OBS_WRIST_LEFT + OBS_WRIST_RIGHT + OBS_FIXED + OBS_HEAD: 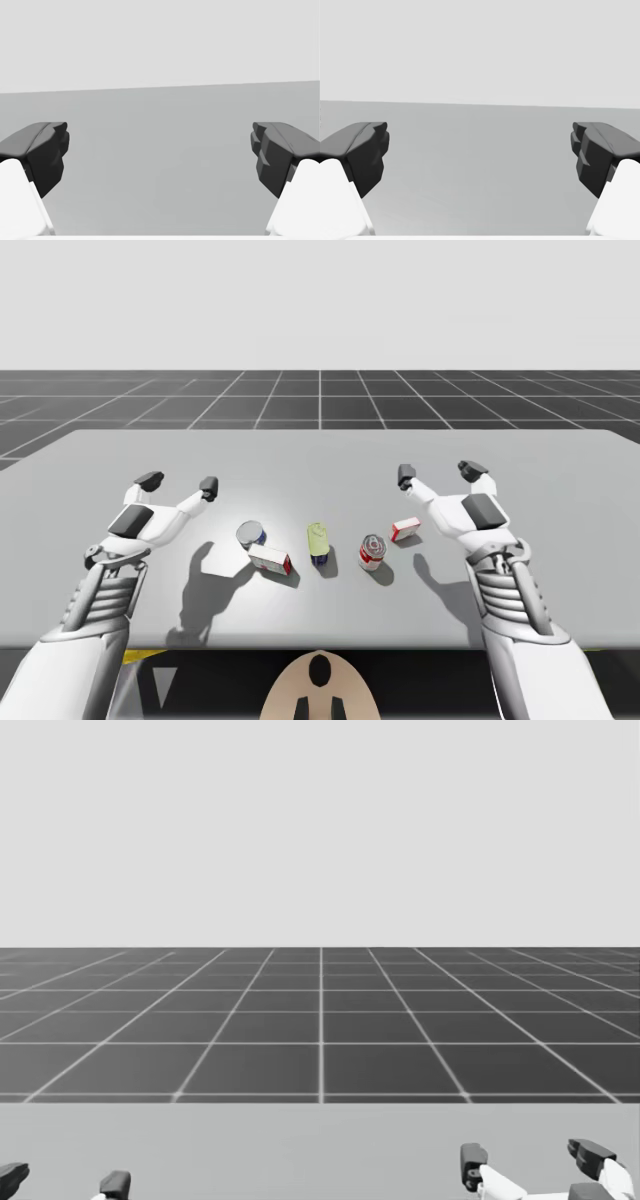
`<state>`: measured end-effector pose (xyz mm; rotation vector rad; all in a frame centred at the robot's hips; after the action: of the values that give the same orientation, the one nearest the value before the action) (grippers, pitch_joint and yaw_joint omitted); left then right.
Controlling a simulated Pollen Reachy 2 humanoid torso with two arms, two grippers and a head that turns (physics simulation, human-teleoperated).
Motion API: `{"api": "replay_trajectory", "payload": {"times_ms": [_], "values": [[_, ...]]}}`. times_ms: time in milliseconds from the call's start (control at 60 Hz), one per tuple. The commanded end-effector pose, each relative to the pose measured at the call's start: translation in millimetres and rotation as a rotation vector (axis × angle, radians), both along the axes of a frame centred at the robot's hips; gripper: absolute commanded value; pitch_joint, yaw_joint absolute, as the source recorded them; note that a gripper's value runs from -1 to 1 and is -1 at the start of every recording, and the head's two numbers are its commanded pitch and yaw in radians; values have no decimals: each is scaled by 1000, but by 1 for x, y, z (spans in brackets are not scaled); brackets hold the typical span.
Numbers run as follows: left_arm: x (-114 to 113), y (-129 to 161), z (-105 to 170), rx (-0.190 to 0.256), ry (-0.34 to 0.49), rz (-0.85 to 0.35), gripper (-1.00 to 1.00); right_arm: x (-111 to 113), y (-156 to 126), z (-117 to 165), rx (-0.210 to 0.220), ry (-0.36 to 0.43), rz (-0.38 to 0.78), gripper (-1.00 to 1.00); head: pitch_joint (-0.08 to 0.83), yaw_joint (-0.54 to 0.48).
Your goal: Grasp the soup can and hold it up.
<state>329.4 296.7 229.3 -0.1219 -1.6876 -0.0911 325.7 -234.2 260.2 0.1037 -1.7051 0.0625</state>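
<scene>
The grey counter spans the high view, with a dark gridded floor beyond its far edge. My left arm comes in at the near left corner and my right arm at the near right, both angled inward over the counter.

My left claw hovers above the left part of the counter with its dark fingers spread wide apart and nothing between them. The left wrist view shows bare grey surface ahead of it. My right claw hangs over the right part, also spread wide and holding nothing. The right wrist view shows the same bare surface ahead. In the head view the tips of both claws poke up over the counter's near strip.

Five things sit in a loose row between the two arms, nearer my body than the claws. A white and red box lies left of centre, and a blue can with a silver top touches or nearly touches its far side. A yellow-green container stands in the middle. Just to its right stands the soup can, red and white, upright, apart from its neighbours and well short of my right claw. A small red and white box lies just beyond the soup can, close under my right claw.
</scene>
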Motion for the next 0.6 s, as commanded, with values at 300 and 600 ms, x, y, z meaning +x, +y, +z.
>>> {"api": "replay_trajectory", "payload": {"times_ms": [300,600], "values": [[-1,0,2,-1,-6,10,-1000,1,0,-1,-10,4,-14,-1000,160,7],[0,0,2,14,-14,13,-1000,2,2,-2,-42,4,-12,-1000,416,9]]}}
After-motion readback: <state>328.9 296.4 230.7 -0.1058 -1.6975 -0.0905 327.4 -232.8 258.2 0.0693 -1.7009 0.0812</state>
